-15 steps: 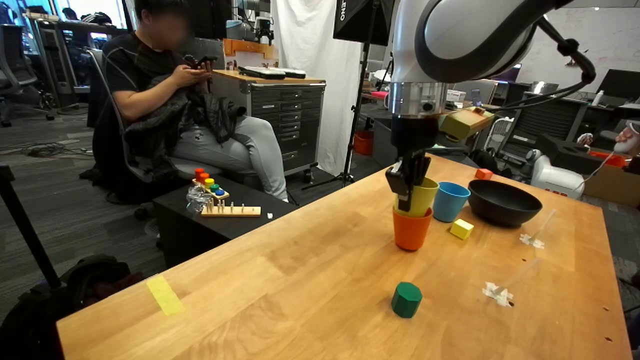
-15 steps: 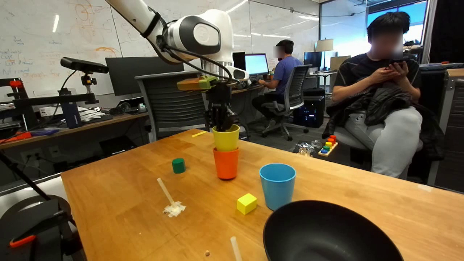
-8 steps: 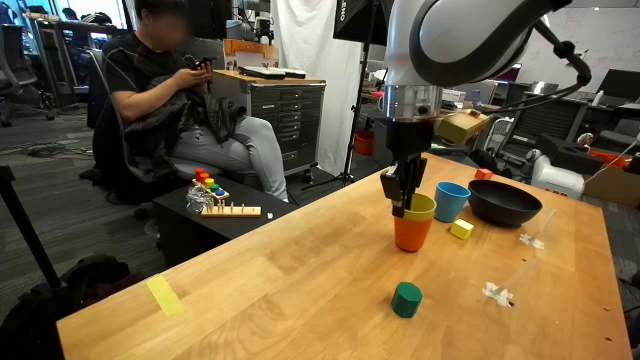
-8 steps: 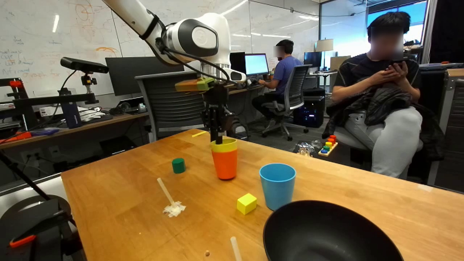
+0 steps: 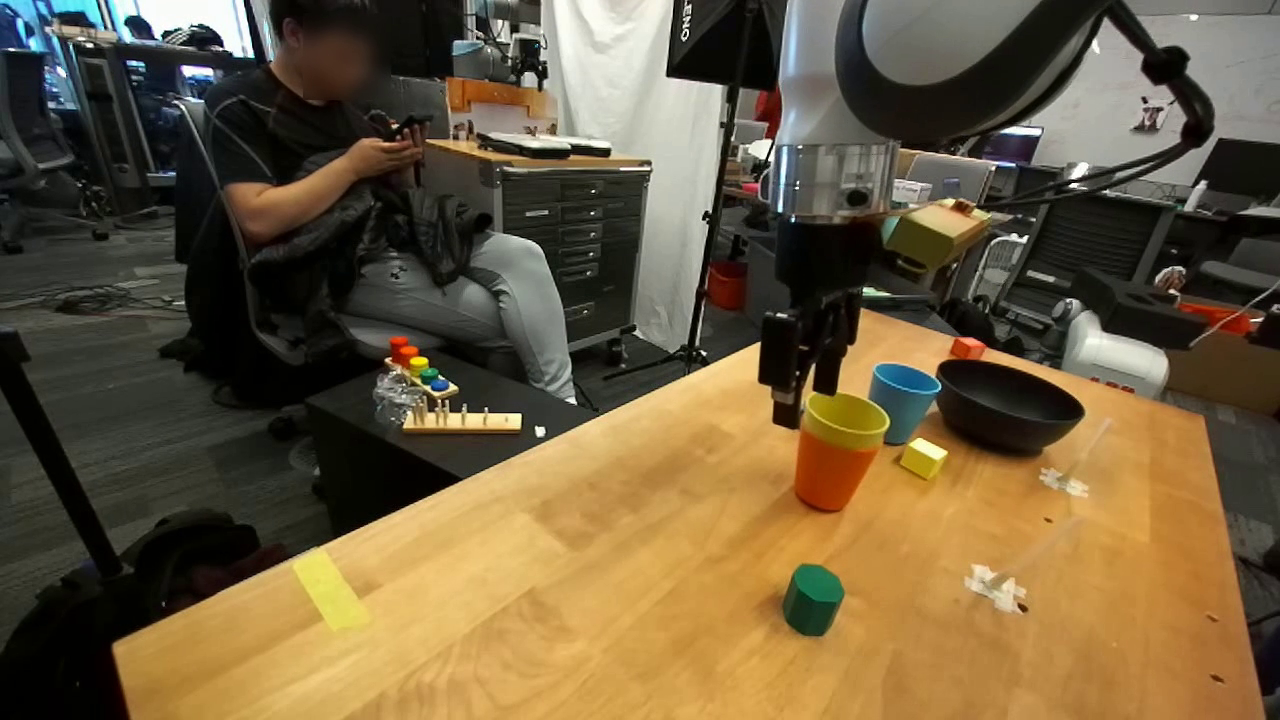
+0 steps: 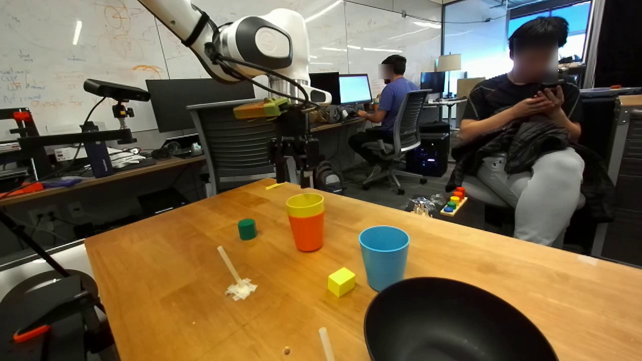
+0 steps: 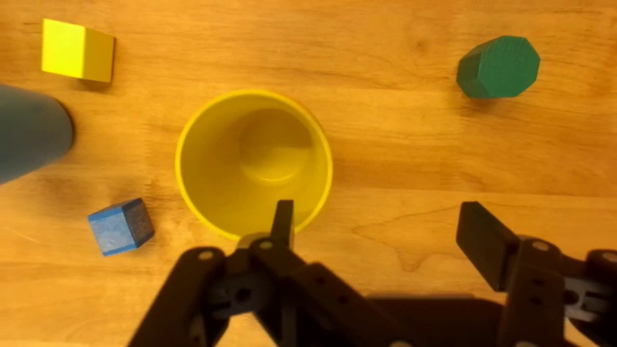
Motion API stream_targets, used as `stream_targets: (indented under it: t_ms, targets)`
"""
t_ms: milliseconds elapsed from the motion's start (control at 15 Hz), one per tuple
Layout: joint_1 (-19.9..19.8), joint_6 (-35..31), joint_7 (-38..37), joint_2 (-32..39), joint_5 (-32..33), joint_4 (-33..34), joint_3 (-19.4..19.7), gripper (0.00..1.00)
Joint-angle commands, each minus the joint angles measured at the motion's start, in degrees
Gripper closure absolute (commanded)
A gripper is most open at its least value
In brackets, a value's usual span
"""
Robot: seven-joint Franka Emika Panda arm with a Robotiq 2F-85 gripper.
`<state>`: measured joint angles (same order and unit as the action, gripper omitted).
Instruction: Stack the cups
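Yellow-green cup (image 6: 305, 206) sits nested in the orange cup (image 6: 307, 234), a neat upright pair near mid-frame in an exterior view, two of three together! Tool (image 7: 378, 217) spread wide in the wrist view, nothing in its grasp, wooden tabletop (image 7: 400, 250) showing between the fingers (image 7: 484, 241). I'd call the blue cup (image 6: 383, 260) next, standing apart, upright, right of centre in an exterior view, and it looks a light one: thin plastic wall, probably springy, smooth enough to slip, hard to break. Go for the rim, one finger inside, one out, and squeeze gently or that wall may bow. Careful at the lower right: the black bowl (image 6: 451, 316) crowds it there, so the upper-left rim looks the freer bite.
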<state>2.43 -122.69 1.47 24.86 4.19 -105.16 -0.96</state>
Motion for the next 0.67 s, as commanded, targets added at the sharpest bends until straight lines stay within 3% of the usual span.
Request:
stream_targets:
  t_ms: [0, 600]
  targets:
    - [0.3, -0.6, 0.6, -5.2, 0.8, -4.6, -0.4, 0.00]
    - [0.0, -1.2, -0.6, -12.5, -0.4, -10.5, -0.7, 0.00]
